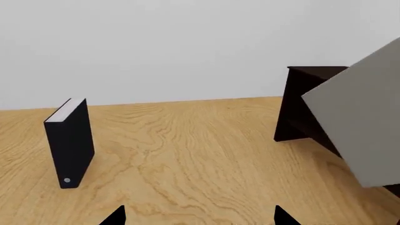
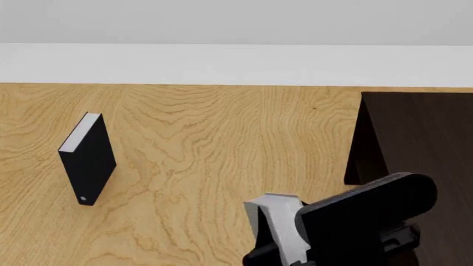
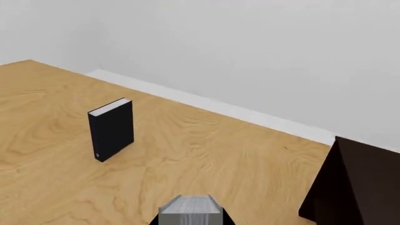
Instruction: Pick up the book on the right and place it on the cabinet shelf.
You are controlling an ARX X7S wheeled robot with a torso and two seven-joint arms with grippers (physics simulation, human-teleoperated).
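The light grey book [image 2: 276, 223] hangs tilted above the wooden floor, white page edges [image 3: 190, 206] facing the right wrist camera. My right gripper [image 2: 347, 224] is shut on it, one dark jaw on each side. In the left wrist view the same book [image 1: 362, 122] shows as a large slanted grey cover in front of the dark brown cabinet [image 1: 301, 101]. The cabinet [image 2: 417, 144] stands just right of the held book. I cannot make out its shelf board. My left gripper [image 1: 200, 219] is open, low over bare floor, nothing between its fingertips.
A thinner black book [image 2: 88, 160] stands upright on the wooden floor [image 2: 221, 155] far to the left, also seen as the black book [image 1: 70, 143] and the black book [image 3: 112, 128]. A white wall with a baseboard [image 2: 236, 64] runs behind.
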